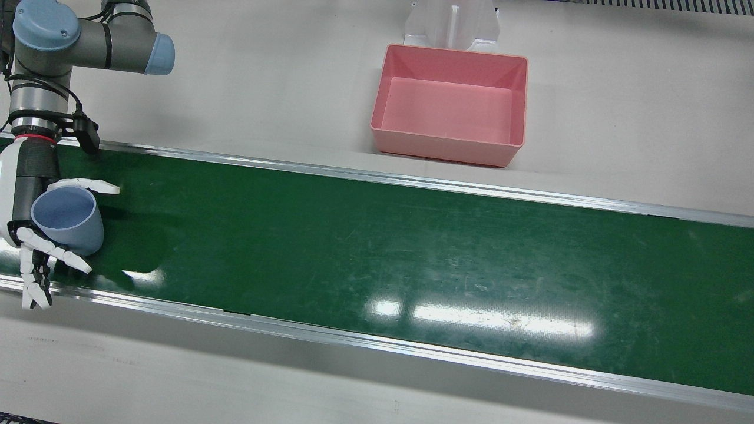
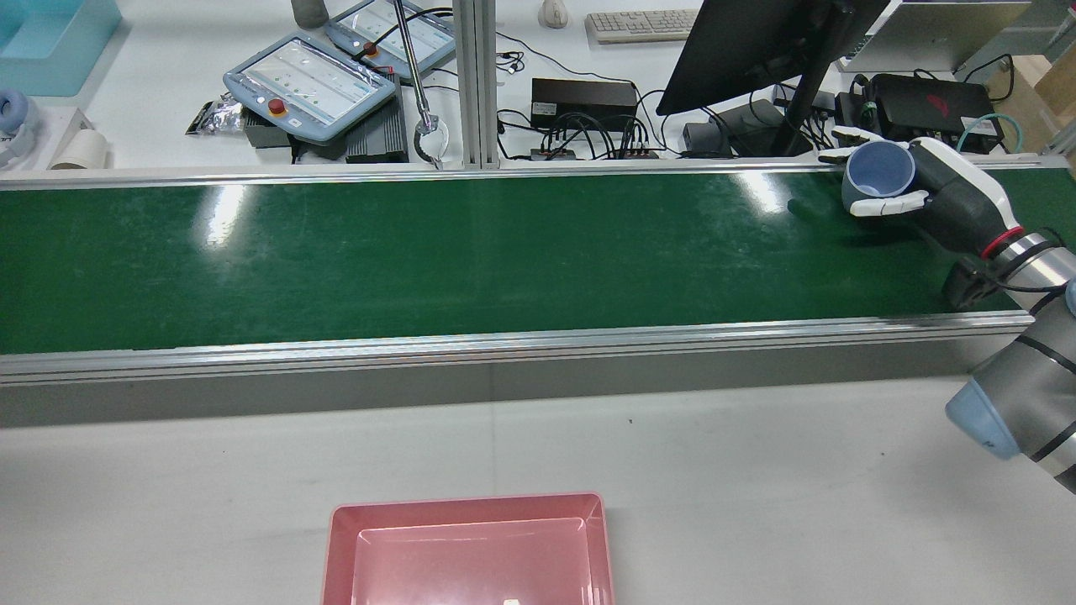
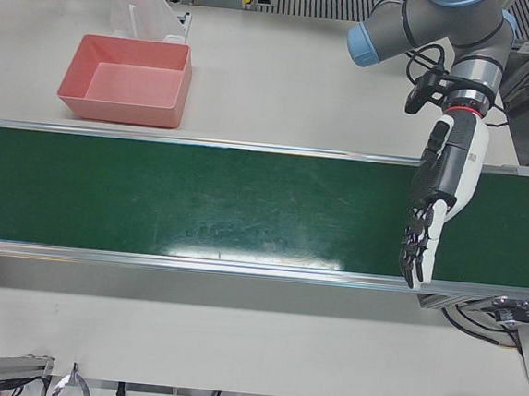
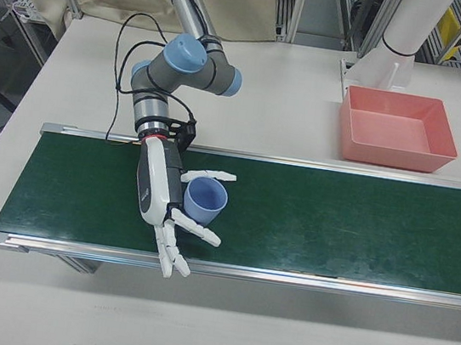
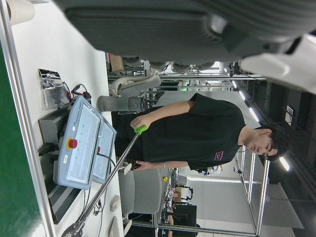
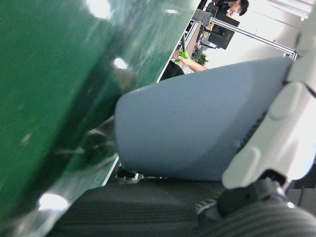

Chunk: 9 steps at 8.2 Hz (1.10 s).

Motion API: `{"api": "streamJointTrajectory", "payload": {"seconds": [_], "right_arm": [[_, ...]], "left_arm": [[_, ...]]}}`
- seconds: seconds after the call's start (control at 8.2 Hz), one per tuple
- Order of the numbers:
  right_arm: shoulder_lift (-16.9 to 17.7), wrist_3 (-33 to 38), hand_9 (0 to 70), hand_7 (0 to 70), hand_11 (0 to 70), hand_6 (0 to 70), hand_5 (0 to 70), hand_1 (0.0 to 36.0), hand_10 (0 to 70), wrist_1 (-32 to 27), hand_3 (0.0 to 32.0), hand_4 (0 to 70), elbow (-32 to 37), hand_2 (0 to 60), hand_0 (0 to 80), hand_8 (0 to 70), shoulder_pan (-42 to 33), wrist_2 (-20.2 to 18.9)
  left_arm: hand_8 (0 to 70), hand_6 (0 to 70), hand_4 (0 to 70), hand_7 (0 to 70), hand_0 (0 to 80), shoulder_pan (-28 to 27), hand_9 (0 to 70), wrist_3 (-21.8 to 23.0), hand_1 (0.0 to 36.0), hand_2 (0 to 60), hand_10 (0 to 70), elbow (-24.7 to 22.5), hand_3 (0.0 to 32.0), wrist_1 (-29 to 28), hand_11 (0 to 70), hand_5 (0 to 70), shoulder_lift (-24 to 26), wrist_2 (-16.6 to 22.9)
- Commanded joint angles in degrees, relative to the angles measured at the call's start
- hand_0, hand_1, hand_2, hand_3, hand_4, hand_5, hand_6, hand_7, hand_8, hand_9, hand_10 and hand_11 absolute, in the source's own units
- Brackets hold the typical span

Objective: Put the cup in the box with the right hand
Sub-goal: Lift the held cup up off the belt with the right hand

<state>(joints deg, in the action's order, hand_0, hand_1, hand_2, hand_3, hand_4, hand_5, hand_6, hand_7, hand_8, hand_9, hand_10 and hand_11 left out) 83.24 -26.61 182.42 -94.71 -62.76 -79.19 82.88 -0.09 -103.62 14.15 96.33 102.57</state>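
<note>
A blue cup stands within my right hand's open fingers on the end of the green conveyor belt. The thumb and one finger reach around its sides, not yet closed, and the other fingers stick out straight. The cup is upright, with its mouth facing up, as the rear view and right-front view show. It fills the right hand view. The pink box stands empty on the white table beyond the belt, far from the cup. My left hand is open and empty over the belt's other end.
A white stand is right behind the box. Aluminium rails edge the belt. Teach pendants, a monitor and cables lie on the desk past the belt. A person with a green-handled pole stands there.
</note>
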Motion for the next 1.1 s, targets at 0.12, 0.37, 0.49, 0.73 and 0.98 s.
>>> {"api": "streamJointTrajectory", "payload": {"seconds": [0.12, 0.37, 0.49, 0.73, 0.98], "right_arm": [[0.17, 2.16, 70.0, 70.0, 70.0, 43.5, 14.9, 13.6, 52.0, -0.05, 0.0, 40.0, -2.04, 52.2, 45.6, 70.0, -0.79, 2.72], [0.34, 2.09, 70.0, 70.0, 70.0, 44.9, 17.0, 17.9, 56.2, 0.56, 0.0, 39.6, -9.22, 54.4, 48.7, 70.0, -1.14, 3.86], [0.26, 1.91, 70.0, 70.0, 70.0, 44.4, 16.6, 18.0, 54.4, 3.70, 0.0, 40.6, -15.27, 51.6, 49.3, 70.0, -0.27, 5.00], [-2.19, -2.10, 70.0, 70.0, 70.0, 42.8, 14.5, 14.8, 49.7, 13.27, 0.0, 40.9, -29.42, 46.1, 47.2, 69.9, 6.04, 8.77], [-2.29, -10.07, 70.0, 70.0, 65.1, 41.6, 13.5, 13.4, 46.1, 16.46, 0.0, 38.7, -40.24, 37.7, 47.6, 65.5, 19.09, 9.14]], "left_arm": [[0.0, 0.0, 0.0, 0.0, 0.0, 0.00, 0.0, 0.00, 0.0, 0.0, 0.0, 0.00, 0.0, 0.00, 0.0, 0.0, 0.00, 0.00], [0.0, 0.0, 0.0, 0.0, 0.0, 0.00, 0.0, 0.00, 0.0, 0.0, 0.0, -0.09, 0.0, 0.00, 0.0, 0.0, 0.00, 0.00], [0.0, 0.0, 0.0, 0.0, 0.0, 0.00, 0.0, 0.00, 0.0, 0.0, 0.0, -0.09, 0.0, 0.00, 0.0, 0.0, 0.00, 0.00], [0.0, 0.0, 0.0, 0.0, 0.0, 0.00, 0.0, 0.00, 0.0, 0.0, 0.0, 0.00, 0.0, 0.00, 0.0, 0.0, 0.00, 0.00], [0.0, 0.0, 0.0, 0.0, 0.0, 0.00, 0.0, 0.00, 0.0, 0.0, 0.0, -0.09, 0.0, 0.00, 0.0, 0.0, 0.00, 0.00]]}}
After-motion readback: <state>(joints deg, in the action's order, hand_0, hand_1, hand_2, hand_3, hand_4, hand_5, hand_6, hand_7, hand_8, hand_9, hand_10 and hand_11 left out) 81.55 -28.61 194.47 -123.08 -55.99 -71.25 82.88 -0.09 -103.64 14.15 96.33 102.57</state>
